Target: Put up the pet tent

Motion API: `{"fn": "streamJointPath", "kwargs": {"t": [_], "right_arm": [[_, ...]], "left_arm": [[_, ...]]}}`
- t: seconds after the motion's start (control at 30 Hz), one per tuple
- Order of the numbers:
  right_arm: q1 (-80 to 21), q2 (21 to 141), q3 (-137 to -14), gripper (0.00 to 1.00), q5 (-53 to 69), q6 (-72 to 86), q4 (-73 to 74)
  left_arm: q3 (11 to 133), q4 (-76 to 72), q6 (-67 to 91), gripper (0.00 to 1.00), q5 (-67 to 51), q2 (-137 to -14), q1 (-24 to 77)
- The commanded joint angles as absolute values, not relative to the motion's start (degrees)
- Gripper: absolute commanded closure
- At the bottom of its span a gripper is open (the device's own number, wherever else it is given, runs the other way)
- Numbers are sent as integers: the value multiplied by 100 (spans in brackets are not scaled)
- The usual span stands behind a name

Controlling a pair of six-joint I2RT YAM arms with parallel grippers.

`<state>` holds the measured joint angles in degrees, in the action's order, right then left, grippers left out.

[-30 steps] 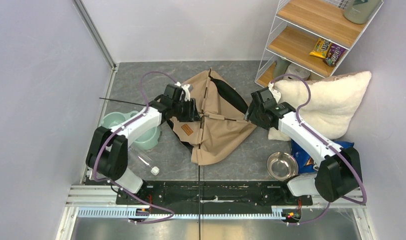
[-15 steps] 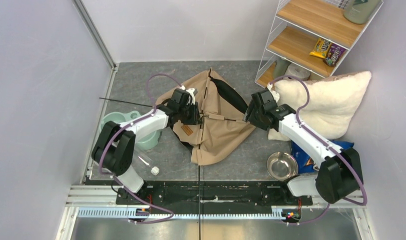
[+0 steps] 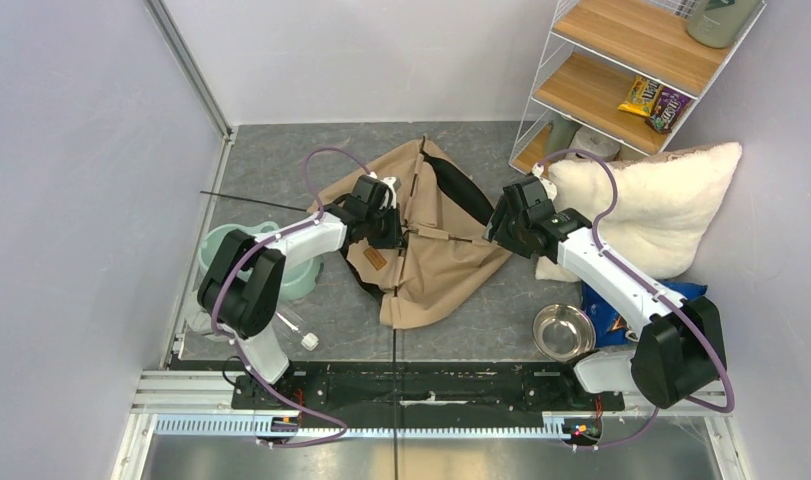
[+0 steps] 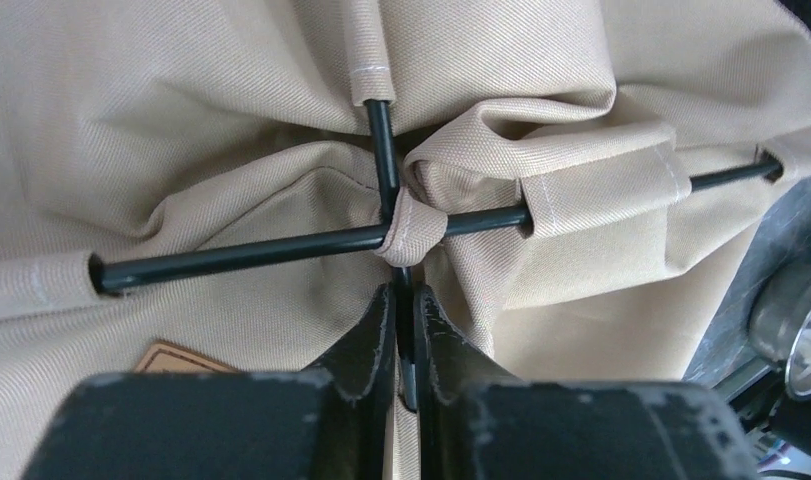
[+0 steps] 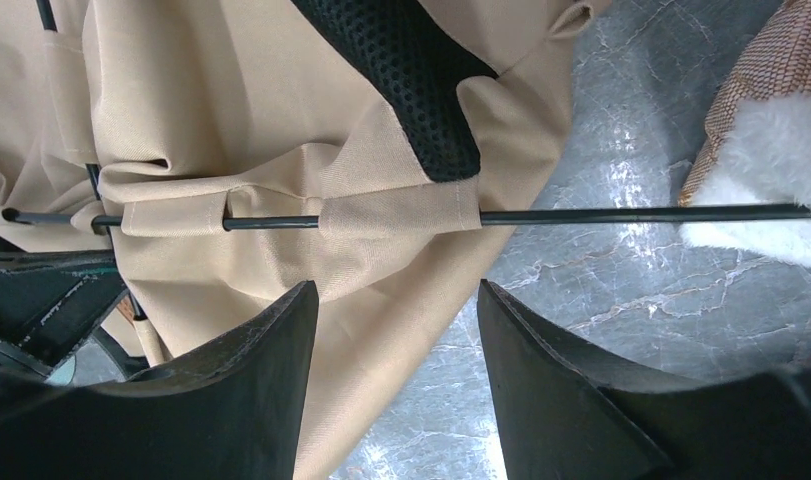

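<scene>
Grey stone surface (image 3: 281,170) spreads out from my arms, with a shiny bowl (image 3: 563,331) close by on the right. Past it, the tan pet tent (image 3: 436,270) lies floppy in the middle. My left claw (image 4: 405,300) is pinched nearly closed on a thin black pole (image 4: 383,150), right by the crossing. My right claw (image 5: 396,300) hangs wide open over the tent's right edge, holding nothing. A fluffy pillow (image 3: 661,200) sits farther right.

A fluffy white pillow (image 3: 661,205) lies beside a wire shelf (image 3: 621,95), a steel bowl (image 3: 563,331) nearby, a green bowl (image 3: 221,245) well apart.
</scene>
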<state>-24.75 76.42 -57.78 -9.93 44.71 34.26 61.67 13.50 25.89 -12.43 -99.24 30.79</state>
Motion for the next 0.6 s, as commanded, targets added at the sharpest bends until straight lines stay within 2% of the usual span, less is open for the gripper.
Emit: {"fn": "streamJointPath", "kwargs": {"t": [0.0, 0.57], "right_arm": [[-2487, 7543, -5978, 33, -955, 4412, 3294], [-2452, 7160, -6757, 32, -2162, 4763, 4348]], "left_arm": [[6609, 1371, 2745, 97, -1159, -10046, 3105], [7160, 1814, 3082, 98, 88, -9685, 3098]]}}
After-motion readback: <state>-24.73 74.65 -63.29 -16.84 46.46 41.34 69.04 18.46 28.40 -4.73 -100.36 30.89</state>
